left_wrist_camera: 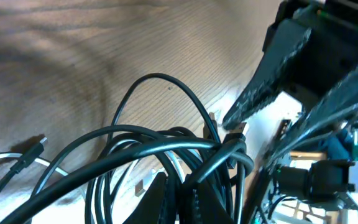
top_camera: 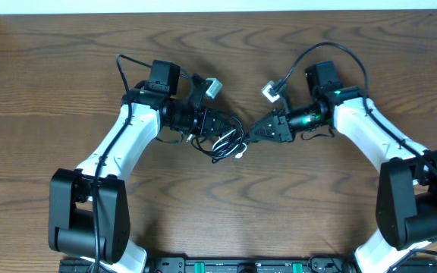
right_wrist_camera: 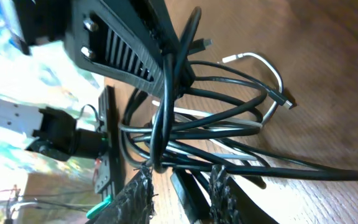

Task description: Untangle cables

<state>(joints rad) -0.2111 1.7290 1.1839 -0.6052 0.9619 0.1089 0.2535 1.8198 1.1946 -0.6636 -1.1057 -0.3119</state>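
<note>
The black cable (left_wrist_camera: 166, 146) sat in a knot of loops at the middle of the counter (top_camera: 218, 220), the white cable (right_wrist_camera: 257, 56) threaded through it and mostly lost under black strands. The left end effector (top_camera: 234, 133) was clenched on the black cable. The right end effector (right_wrist_camera: 180, 186) stood released, strands passing between its fingers.

A bare wood-grain table (top_camera: 51, 91) fills the view

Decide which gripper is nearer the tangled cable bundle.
Left. The left gripper sits over the cable bundle; the right gripper is at its right edge.
</note>
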